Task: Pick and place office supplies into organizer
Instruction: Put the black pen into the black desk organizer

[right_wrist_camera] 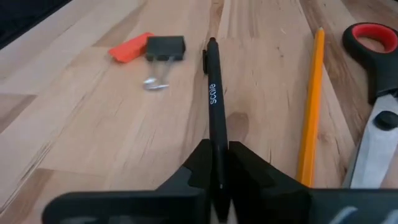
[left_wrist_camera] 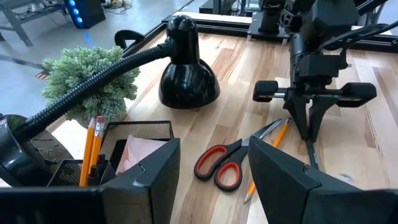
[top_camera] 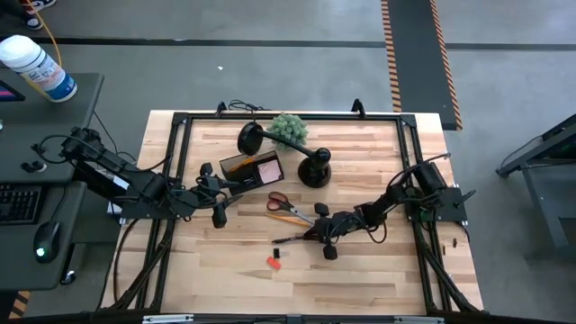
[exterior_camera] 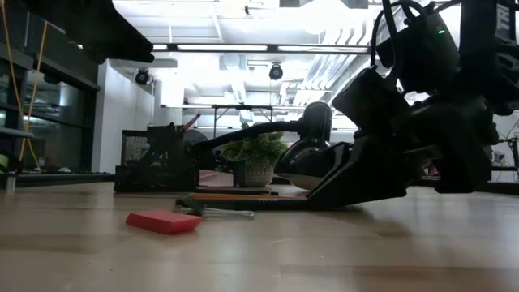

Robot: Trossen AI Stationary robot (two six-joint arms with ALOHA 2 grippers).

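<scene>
High view, left to right: the left end effector (top_camera: pixel 219 203) waits with its fingers spread apart and empty, just beside the organizer (top_camera: pixel 254 169), which sits a little ahead of it toward the far side of the tabletop (top_camera: pixel 378 270). Farther right, the right end effector (top_camera: pixel 317 236) is down at the tabletop with its fingers pressed together on the black pen (right_wrist_camera: pixel 215 112); the right wrist view shows both dark fingers clamping the pen's near end, while the rest of the barrel runs straight ahead of the end effector, lying flat on the wood. So the pen's long axis lines up with the reach of the right arm, and the organizer lies well away from this end effector, across the scissors (top_camera: pixel 286 205) and pencil (right_wrist_camera: pixel 311 106), toward the left arm. By my judgement the coming move hinges on lifting the pen clear and carrying it over those items to the organizer; the right arm alone has it. Just beside the pen's far end lie a black binder clip (right_wrist_camera: pixel 165 48) and a small red piece (right_wrist_camera: pixel 129 47). In the low view the right arm's bulk hides the grip itself, and the organizer's compartments are hard to make out; in the left wrist view much of it shows, with pencils and a pink pad (left_wrist_camera: pixel 134 152) inside.
</scene>
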